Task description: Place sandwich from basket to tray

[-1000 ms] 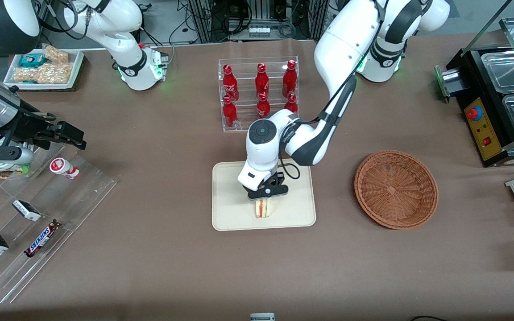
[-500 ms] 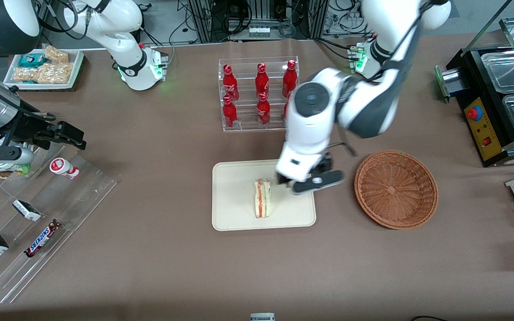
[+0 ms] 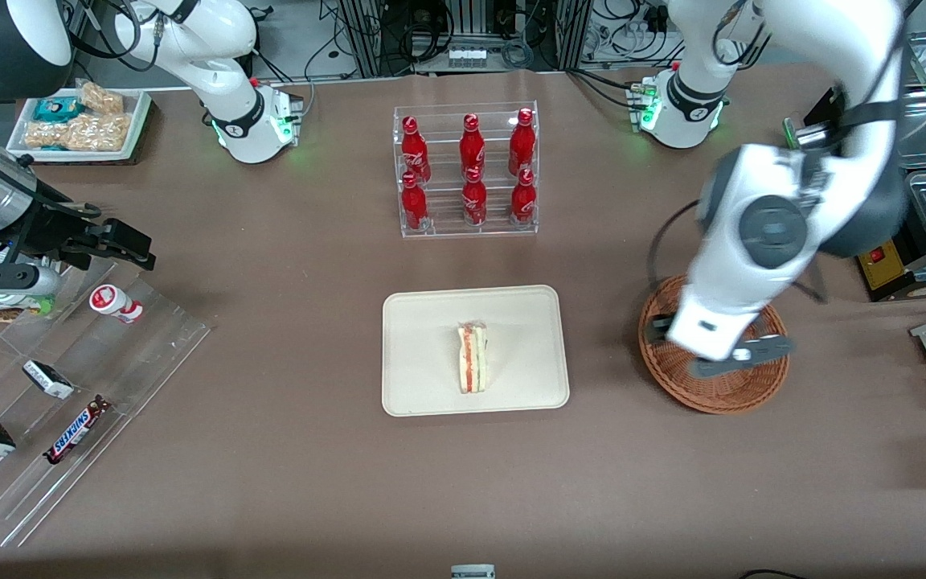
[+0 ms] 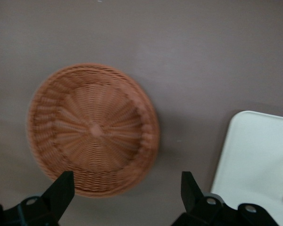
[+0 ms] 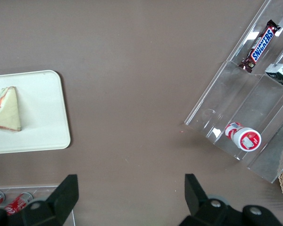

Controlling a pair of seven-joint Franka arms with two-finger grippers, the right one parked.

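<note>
Sandwich (image 3: 473,358) down on tray (image 3: 423,322), gripper (image 3: 722,355) up over basket (image 3: 676,378).

Lies near tray centre, rim margin all round, bare brown table btwn tray & basket. Fingers (image 4: 60,189) spread wide, holding nothing, w/ basket hollow under them. Vs 0.5 s ago: swung off tray edge toward working arm's end; sandwich unmoved.

end effector (image 3: 719,351) hangs open over the basket (image 3: 760,386); bare table separates basket from tray (image 3: 423,322)
</note>
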